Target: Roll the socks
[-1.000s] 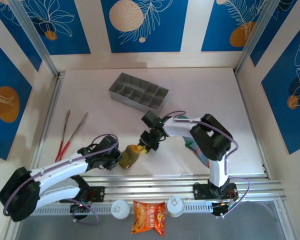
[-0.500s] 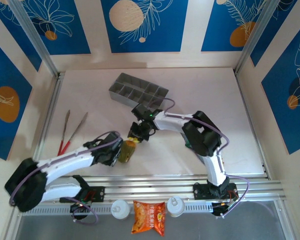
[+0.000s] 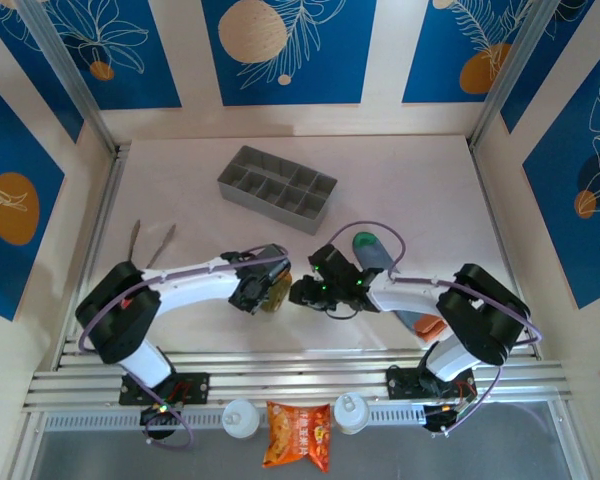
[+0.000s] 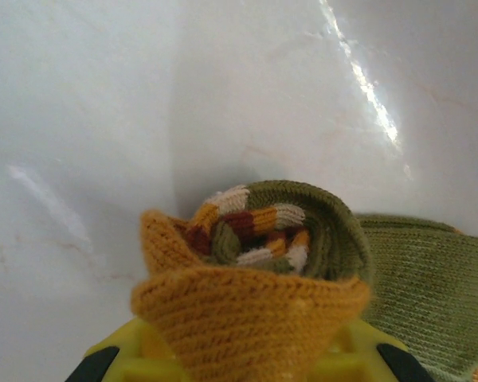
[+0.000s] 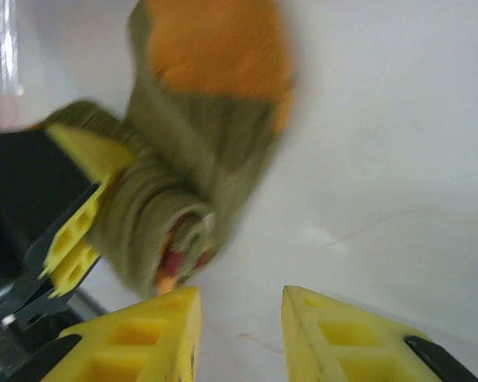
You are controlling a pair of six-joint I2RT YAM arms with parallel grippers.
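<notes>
Top external shows me two socks on the white tabletop [image 3: 180, 180]: rolled olive-brown striped sock [image 3: 275, 297] clamped in my left tool [image 3: 263, 290], grey-blue sock [image 3: 372, 255] under the right arm [image 3: 410, 292]. Right tool [image 3: 296, 292] parted, empty; blue-panelled walls [image 3: 290, 50].

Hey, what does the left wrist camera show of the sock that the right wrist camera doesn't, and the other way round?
Left wrist: a sharp end-on look at the rolled olive-brown sock, with cream, orange and dark-red stripes wound inside and orange knit draped over the left tool. Right wrist: the right tool open with nothing between its fingers, and the left tool clamping the roll from the side, blurred. Both: the rolled sock, its orange knit, the white table.
</notes>
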